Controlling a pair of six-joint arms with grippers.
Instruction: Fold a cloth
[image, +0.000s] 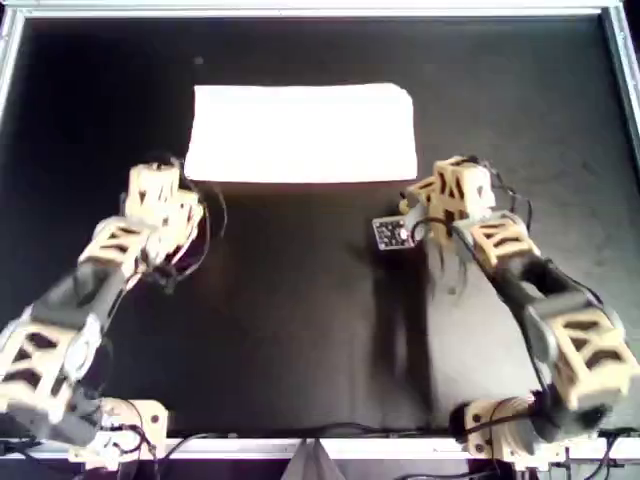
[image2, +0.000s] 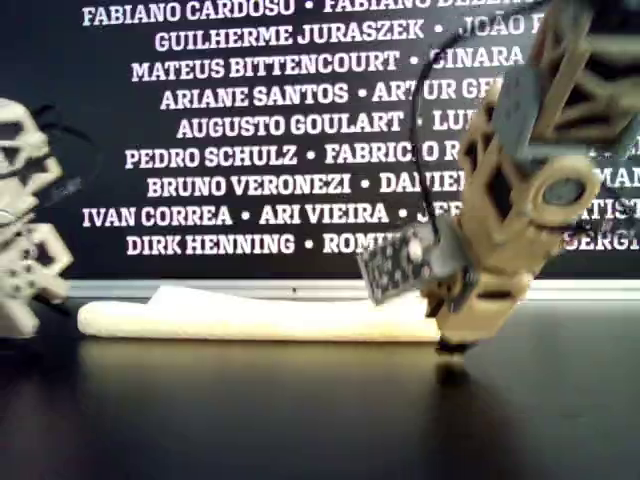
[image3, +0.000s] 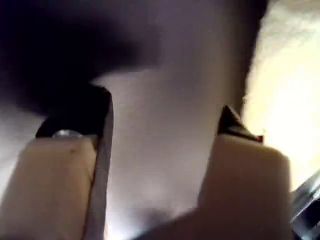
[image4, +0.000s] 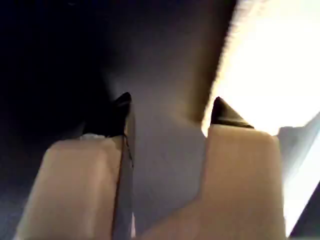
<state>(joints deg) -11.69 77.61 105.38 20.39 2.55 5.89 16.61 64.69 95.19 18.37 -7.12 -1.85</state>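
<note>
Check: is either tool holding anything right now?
Nothing held. Left tool and right tool are both open over bare table; the cloth lies beside them.

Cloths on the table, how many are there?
1. The cloth lies flat on the black table, at the far side in the overhead view, between and just beyond the two arms. Nothing suggests another is hidden.

Tan lattice-framed arms, grey joints, black cables, black-tipped beige claws

black back wall (image2: 250, 150) lists white names: "augusto goulart", "pedro schulz", "dirk henning", "ari vieira".
</note>
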